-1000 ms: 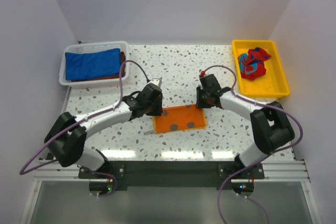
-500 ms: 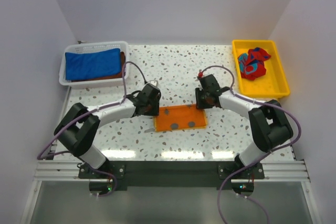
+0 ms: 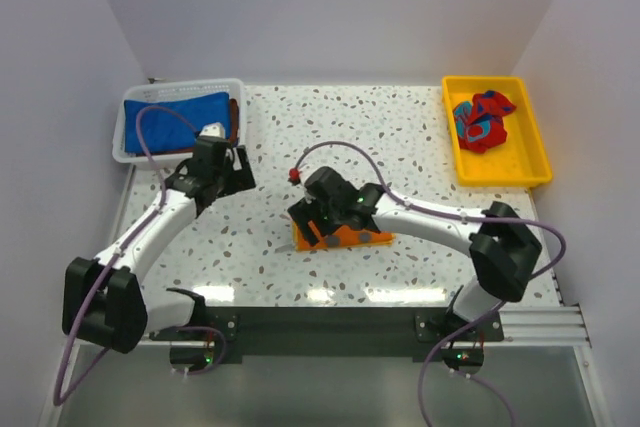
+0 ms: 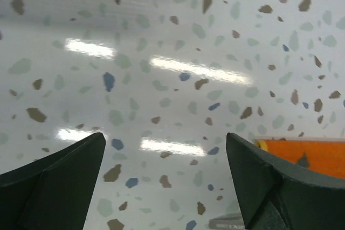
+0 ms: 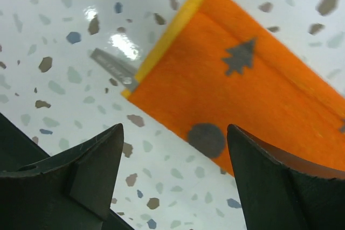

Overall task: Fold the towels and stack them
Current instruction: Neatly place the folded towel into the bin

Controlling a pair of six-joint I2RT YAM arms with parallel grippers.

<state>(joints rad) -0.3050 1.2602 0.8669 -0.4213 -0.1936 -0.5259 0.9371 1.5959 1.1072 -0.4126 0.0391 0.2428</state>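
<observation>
Left claw (image 4: 165, 149) is held spread wide, nothing gripped, over the bare speckled surface (image 4: 178, 36) near the white basket (image 3: 118, 142). Right claw (image 5: 173, 133) is likewise held wide and empty, above the orange towel (image 5: 253, 84), which is laid folded at mid-surface. Blue towel (image 3: 175, 122) is seen in the basket. A red-and-blue towel (image 3: 483, 119) is seen crumpled in the yellow tray (image 3: 500, 175).

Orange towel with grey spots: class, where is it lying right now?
In the top view, the orange towel lies on the table, front centre, directly under the right hand and right of the left hand.
</observation>
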